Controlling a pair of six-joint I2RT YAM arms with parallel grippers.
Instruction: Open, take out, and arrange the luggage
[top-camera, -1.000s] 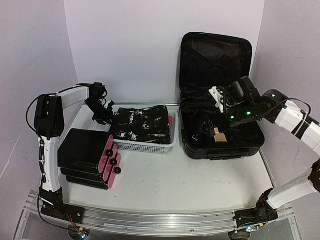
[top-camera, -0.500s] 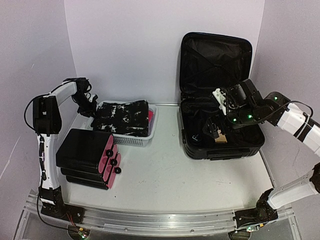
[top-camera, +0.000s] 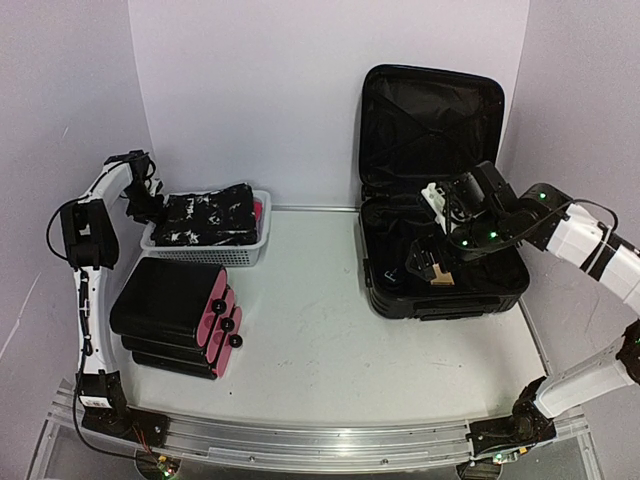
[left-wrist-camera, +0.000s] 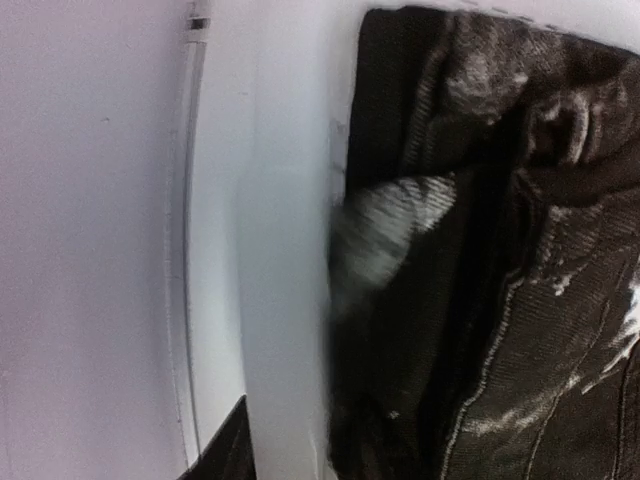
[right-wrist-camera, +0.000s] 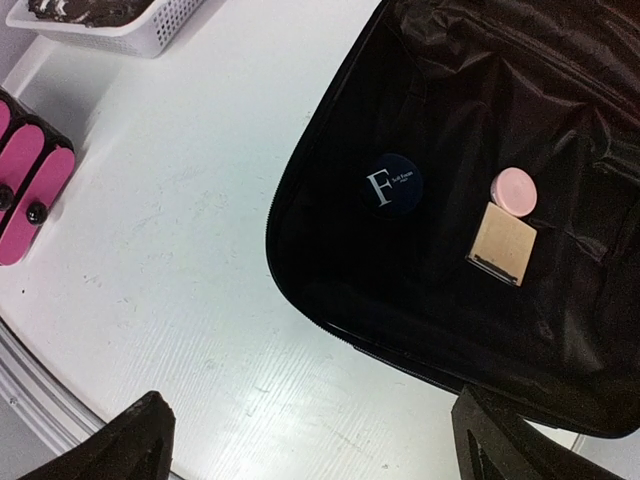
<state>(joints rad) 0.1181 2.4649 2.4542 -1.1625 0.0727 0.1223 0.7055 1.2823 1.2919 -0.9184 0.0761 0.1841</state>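
Our right pincer (right-wrist-camera: 335, 445) is gaping wide over the rectangular luggage (top-camera: 430, 120), lined with crinkled fabric. We cannot tell how the left pincer (top-camera: 143, 200) is standing.

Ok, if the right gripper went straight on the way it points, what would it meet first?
Probably the luggage: the right gripper, fingers open, points down into its open lower half, near the round dark tin. Depth is unclear.

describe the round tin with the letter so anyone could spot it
Find the big black luggage open on the right of the table. Of three small items on its lining, the tin is leftmost. It is dark and round with a white F; its neighbours are a pink disc and a tan square case.
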